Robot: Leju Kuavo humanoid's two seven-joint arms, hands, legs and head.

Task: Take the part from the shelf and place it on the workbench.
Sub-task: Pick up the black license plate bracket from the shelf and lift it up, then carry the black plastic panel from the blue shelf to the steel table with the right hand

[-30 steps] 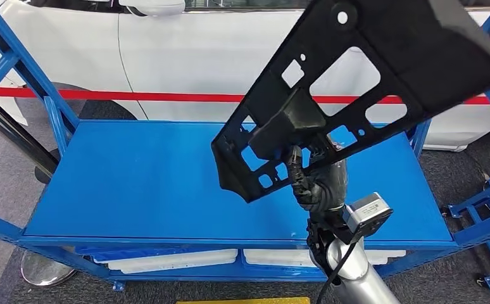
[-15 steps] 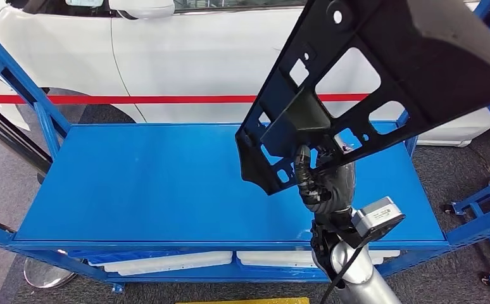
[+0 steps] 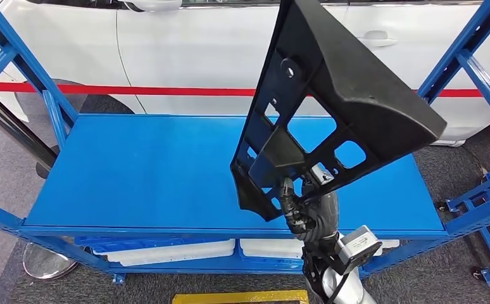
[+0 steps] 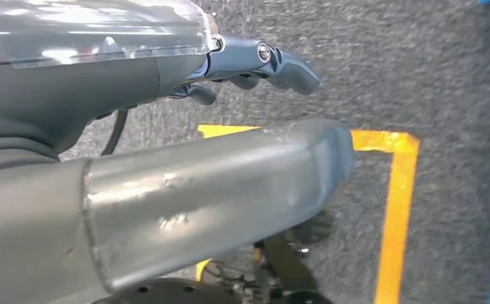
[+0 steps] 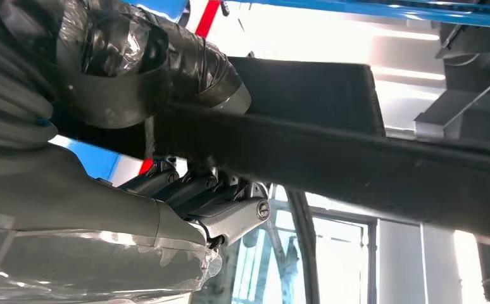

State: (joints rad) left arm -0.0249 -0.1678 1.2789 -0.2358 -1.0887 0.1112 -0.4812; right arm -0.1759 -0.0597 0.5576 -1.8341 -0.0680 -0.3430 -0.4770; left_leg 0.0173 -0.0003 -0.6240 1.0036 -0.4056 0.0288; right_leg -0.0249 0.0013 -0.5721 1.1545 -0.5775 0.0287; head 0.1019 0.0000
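Black plastic, a perforated bracket part (image 3: 331, 101) stands tilted above the blue shelf deck (image 3: 135, 171), the right hand (image 3: 309, 212) gripping its lower edge at about seven o'clock. Left hand (image 4: 255, 63) hangs with fingers loosely apart, holding nothing. I'd carry it steady, grip firm, top-heavy end clear of the uprights.

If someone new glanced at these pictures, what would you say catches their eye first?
First, the large black plastic part with cut-out openings, held up by the right hand above the blue metal shelf. Behind the shelf stands a white car with a red stripe in front of it. In the left wrist view, the left hand hangs over grey floor with yellow tape.
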